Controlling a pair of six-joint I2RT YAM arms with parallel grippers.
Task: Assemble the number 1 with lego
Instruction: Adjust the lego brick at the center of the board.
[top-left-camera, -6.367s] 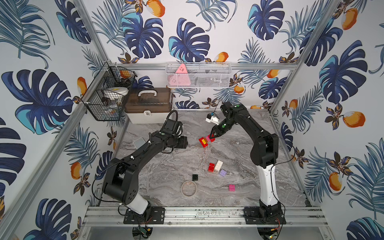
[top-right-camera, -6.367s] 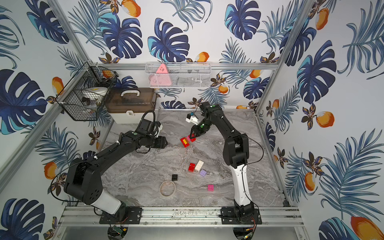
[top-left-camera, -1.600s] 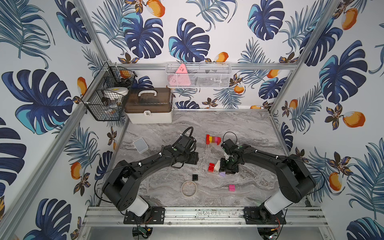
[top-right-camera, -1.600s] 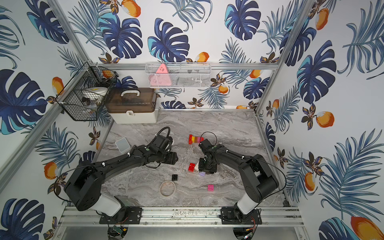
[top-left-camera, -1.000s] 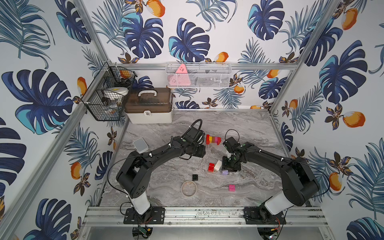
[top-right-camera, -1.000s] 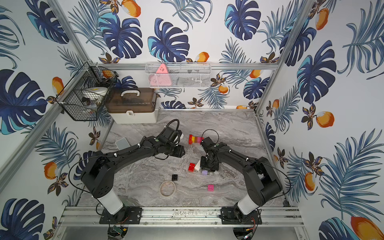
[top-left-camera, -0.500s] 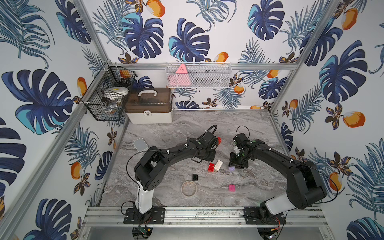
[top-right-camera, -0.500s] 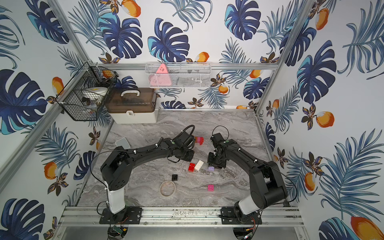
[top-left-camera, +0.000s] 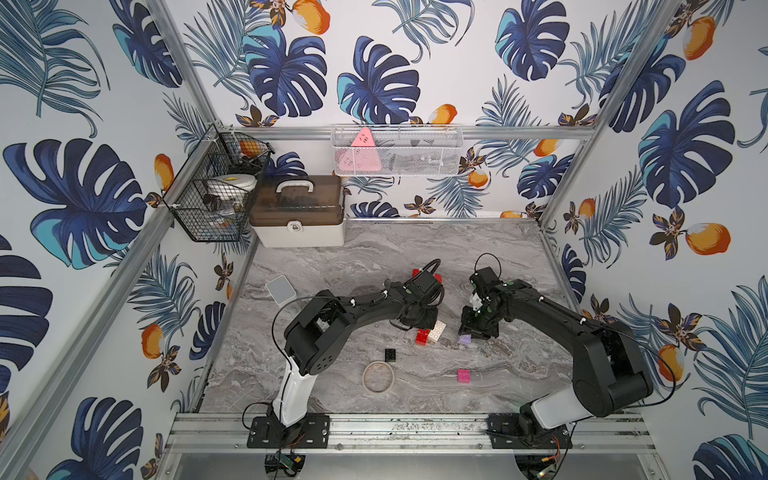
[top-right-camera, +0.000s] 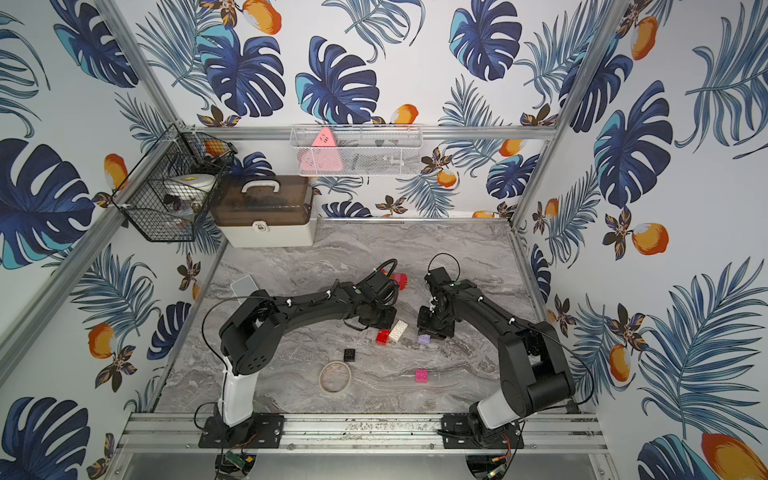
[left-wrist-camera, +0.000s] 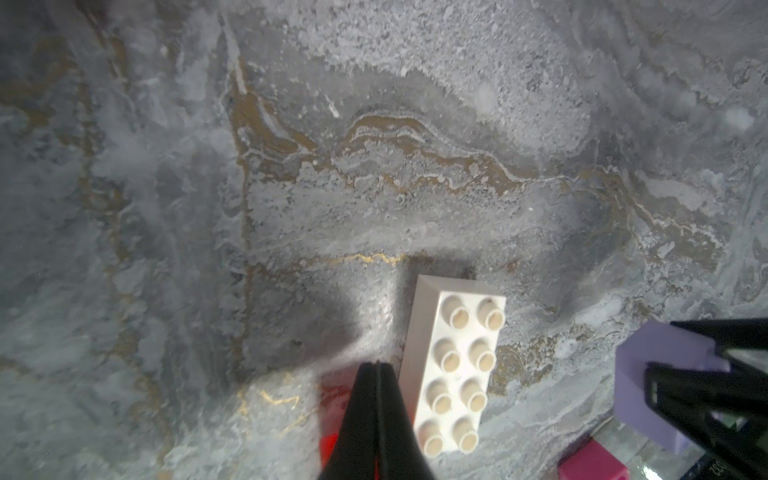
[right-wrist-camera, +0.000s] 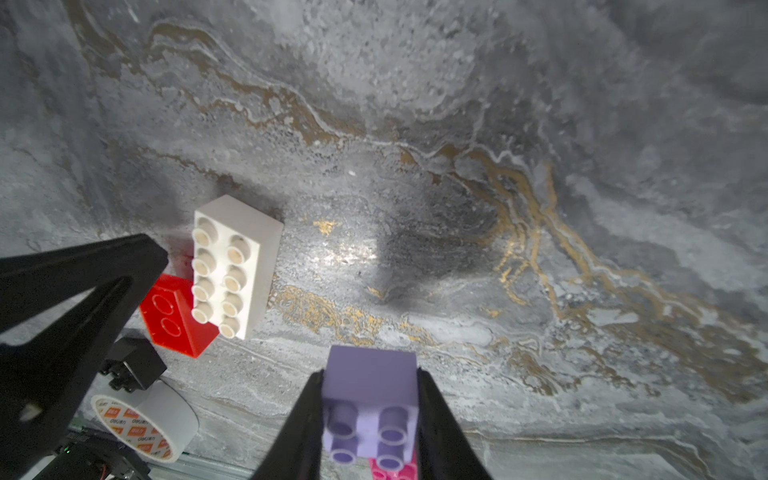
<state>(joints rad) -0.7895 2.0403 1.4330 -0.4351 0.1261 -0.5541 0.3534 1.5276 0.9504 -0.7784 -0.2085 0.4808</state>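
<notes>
Right wrist: fingers (right-wrist-camera: 301, 424) pinch edges of lilac brick (right-wrist-camera: 370, 386) (open marble (right-wrist-camera: 457, 166) ahead).

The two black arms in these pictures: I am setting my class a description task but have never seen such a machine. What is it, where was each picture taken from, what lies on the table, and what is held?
It is a robot: a left arm and a right arm, each ending in a pincer. The two wide pictures look down from one overhead camera with two eyes; the two close-ups come from cameras on the wrists. The job is building a number 1 from lego. On the table lie a white brick right beside a red brick, a black brick, a pink brick, a roll of tape and a grey square box. The right pincer grips a lilac brick. The left pincer is shut and empty, next to the white brick.
</notes>
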